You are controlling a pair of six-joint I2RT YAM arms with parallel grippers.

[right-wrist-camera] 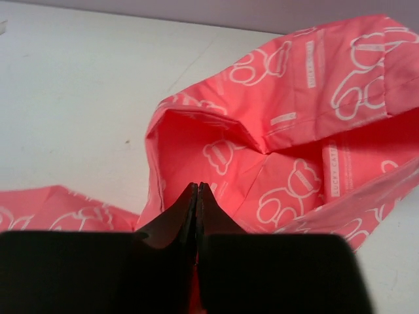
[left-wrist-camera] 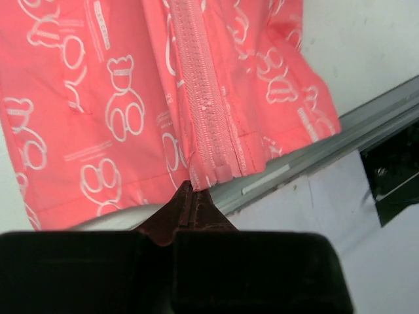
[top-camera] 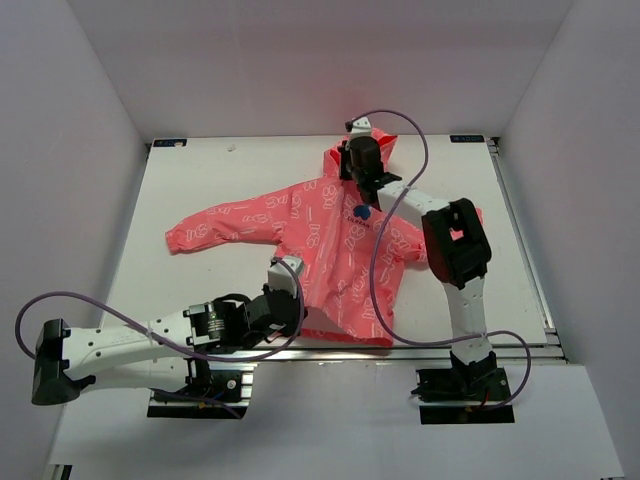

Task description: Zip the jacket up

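The coral-pink jacket (top-camera: 330, 240) lies flat on the white table, hood at the far end and sleeves spread. Its blue emblem (top-camera: 362, 211) shows on the chest. My left gripper (top-camera: 300, 315) is shut at the bottom hem. In the left wrist view its tips (left-wrist-camera: 192, 190) pinch the hem at the lower end of the zipper (left-wrist-camera: 203, 98), whose teeth look joined there. My right gripper (top-camera: 362, 165) is shut at the collar. In the right wrist view (right-wrist-camera: 198, 190) pink material shows between its fingers, with the open hood (right-wrist-camera: 294, 170) beyond. The zipper pull is hidden.
A metal rail (top-camera: 520, 345) runs along the table's near edge, just below the hem; it also shows in the left wrist view (left-wrist-camera: 366, 124). White walls enclose the table on three sides. Purple cables loop over both arms.
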